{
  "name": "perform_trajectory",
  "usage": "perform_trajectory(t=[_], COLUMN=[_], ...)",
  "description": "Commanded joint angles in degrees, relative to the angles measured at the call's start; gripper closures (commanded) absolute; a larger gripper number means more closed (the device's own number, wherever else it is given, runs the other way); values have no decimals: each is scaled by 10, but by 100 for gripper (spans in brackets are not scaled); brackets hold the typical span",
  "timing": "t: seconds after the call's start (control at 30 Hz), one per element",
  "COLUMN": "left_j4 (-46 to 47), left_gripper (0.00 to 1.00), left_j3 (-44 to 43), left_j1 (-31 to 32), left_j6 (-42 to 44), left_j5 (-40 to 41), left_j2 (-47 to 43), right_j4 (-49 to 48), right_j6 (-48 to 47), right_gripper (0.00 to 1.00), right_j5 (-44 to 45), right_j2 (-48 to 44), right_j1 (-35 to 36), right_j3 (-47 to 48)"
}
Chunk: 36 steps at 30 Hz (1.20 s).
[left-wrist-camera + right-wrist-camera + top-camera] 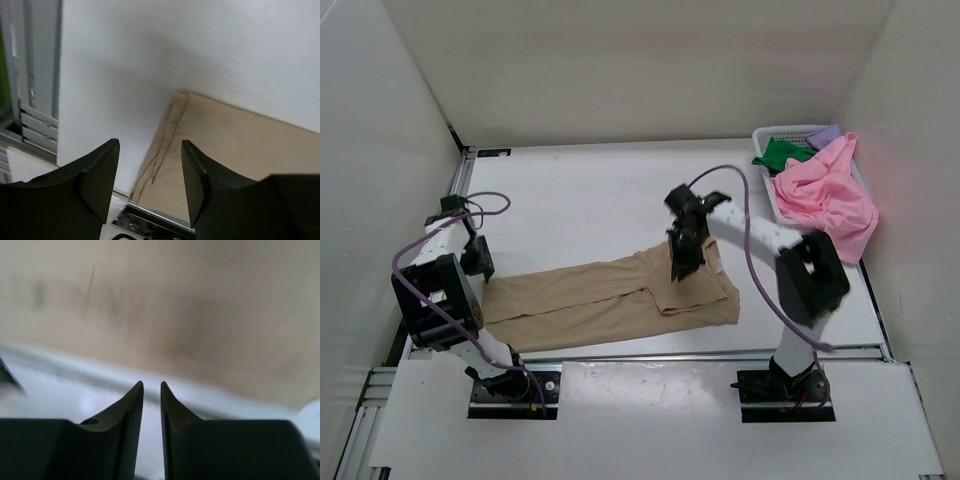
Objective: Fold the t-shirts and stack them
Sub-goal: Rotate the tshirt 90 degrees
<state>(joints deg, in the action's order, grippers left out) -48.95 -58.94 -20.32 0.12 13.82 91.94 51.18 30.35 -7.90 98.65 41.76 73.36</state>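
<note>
A tan t-shirt (610,295) lies flattened along the near part of the table, folded into a long band. My left gripper (478,262) hangs just off its left end, open and holding nothing. In the left wrist view the left gripper (150,143) has the tan t-shirt's hemmed edge (235,145) below and beyond its jaws. My right gripper (680,272) hovers over the shirt's right part. In the right wrist view the right gripper (151,384) stands open by a narrow gap with nothing in it, and the tan cloth (200,315) is blurred beyond it. Pink (825,195), green (782,153) and light purple (828,133) t-shirts are heaped at the back right.
A white mesh basket (790,131) at the back right holds the green and purple shirts, and the pink one spills over its right side. White walls enclose the table on three sides. A metal rail (30,125) runs along the left edge.
</note>
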Motion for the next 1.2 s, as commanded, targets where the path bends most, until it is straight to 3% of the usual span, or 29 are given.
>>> perform_trajectory(t=[0.0,0.03,0.1,0.2,0.53,0.6,0.67,0.7,0.77,0.8,0.83,0.9,0.97,1.03,1.07,1.1,1.17], left_j4=[8,8,8,3,-30,-35,-41,-41,-47,-54,-55,-60,-66,-66,-66,-66,-60], left_gripper=[36,37,37,37,34,34,33,33,33,33,33,33,33,32,32,32,32], left_j3=[-53,-53,-38,-43,-85,-90,-90,-90,-90,-90,-90,-90,-95,-95,-95,-95,-89], left_j1=[21,21,-1,-14,-14,-14,-19,-19,-19,-19,-19,-19,-19,-12,-12,-6,2], left_j6=[-1,-1,-1,-1,-1,-1,-1,-1,-1,-1,-1,-1,-1,-1,-1,-1,-1], left_j5=[-26,14,21,-24,-29,-29,-29,-29,-29,-29,-29,-29,-36,-43,-43,-49,-55], left_j2=[-46,-34,-26,-57,-41,-36,-31,-31,-31,-26,-26,-20,-20,-20,-20,-20,-20], right_j4=[-20,-20,-20,-20,-28,-13,15,26,-8,-50,-181,-278,-293,-287,-287,-287,-287], right_j6=[52,59,84,90,96,82,82,82,96,129,145,176,146,88,73,61,52], right_gripper=[76,78,79,80,82,82,80,80,80,80,80,76,68,54,48,44,42], right_j5=[68,68,90,90,126,139,149,149,112,92,64,1,-17,-17,2,20,70], right_j2=[143,163,204,219,265,308,410,449,535,535,514,493,493,436,402,364,250], right_j1=[-156,-170,-182,-195,-195,-201,-207,-213,-213,-219,-219,-219,-208,-199,-192,-192,-192], right_j3=[81,92,115,164,178,294,435,602,714,714,645,605,673,665,633,542,438])
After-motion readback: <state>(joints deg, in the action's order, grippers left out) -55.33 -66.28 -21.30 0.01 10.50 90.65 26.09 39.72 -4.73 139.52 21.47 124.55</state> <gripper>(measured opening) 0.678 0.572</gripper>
